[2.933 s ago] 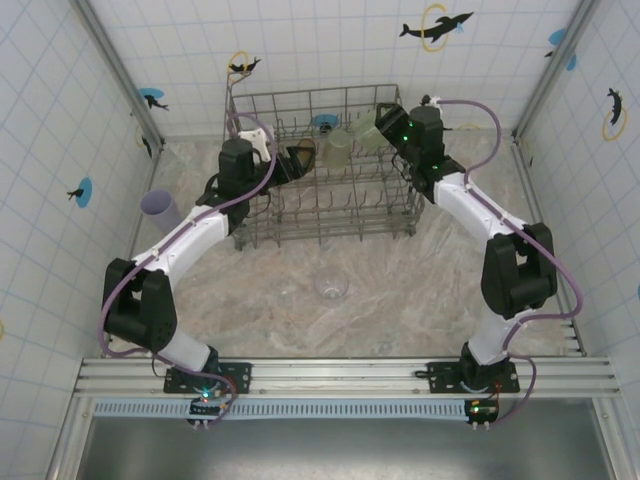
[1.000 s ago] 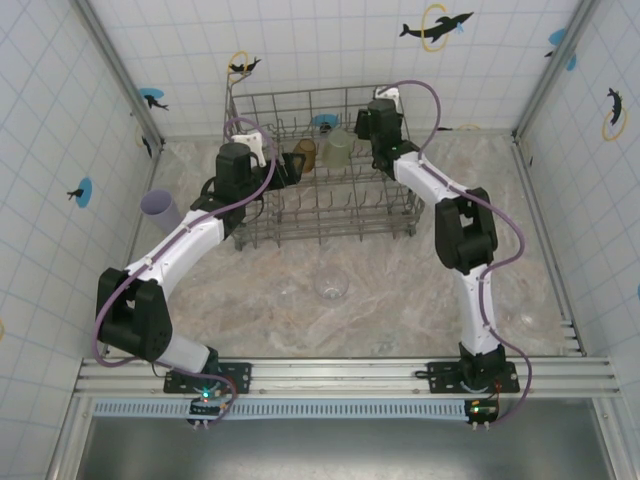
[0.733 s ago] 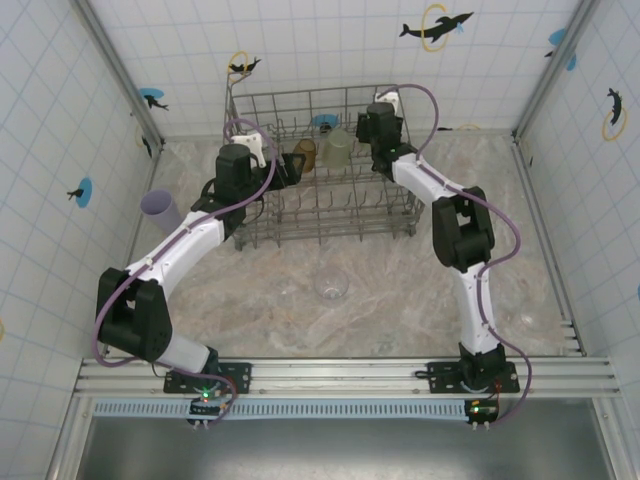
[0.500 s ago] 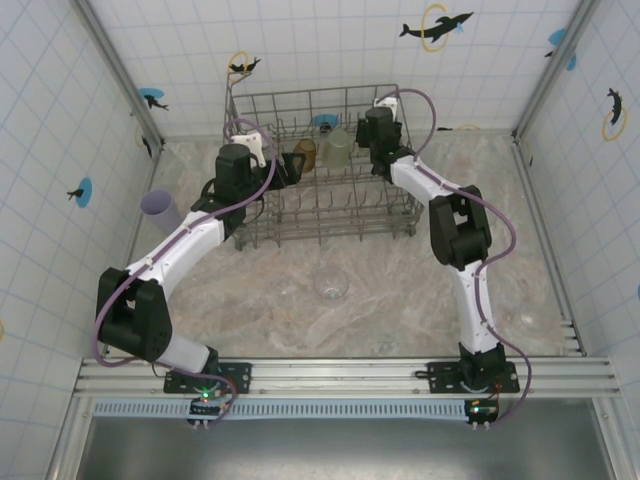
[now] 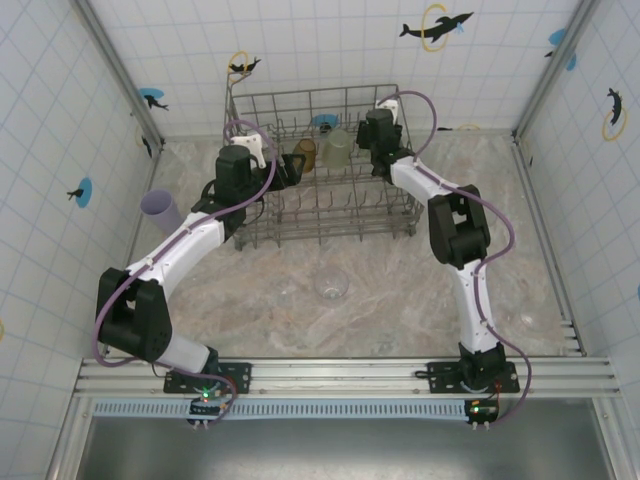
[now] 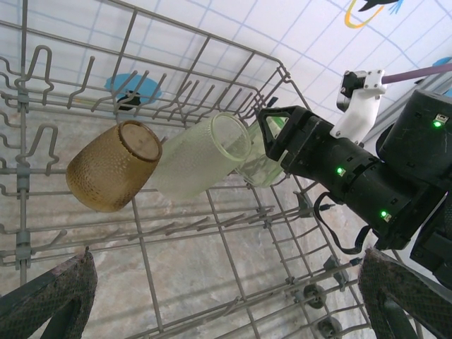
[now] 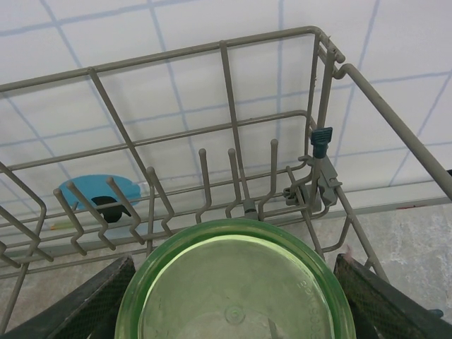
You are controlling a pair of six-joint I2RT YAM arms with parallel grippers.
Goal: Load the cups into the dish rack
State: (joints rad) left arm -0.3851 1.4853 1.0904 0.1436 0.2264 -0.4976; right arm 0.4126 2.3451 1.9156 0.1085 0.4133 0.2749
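Holding pale green cup (image 7: 234,272) – right pincer (image 5: 367,140) closed on its sides, at far side of dish rack (image 5: 330,232), toward right corner, cup just above tines. Left pincer (image 6: 226,304) wide open, nothing in it, inside rack by left side. Amber cup (image 6: 113,175) and second pale green cup (image 6: 201,161) lie tilted on tines along far side, close together – held cup just beside them. Lilac cup (image 5: 160,208) at left edge of counter (image 5: 420,290). Clear cup (image 5: 332,287) on counter, near side of rack.
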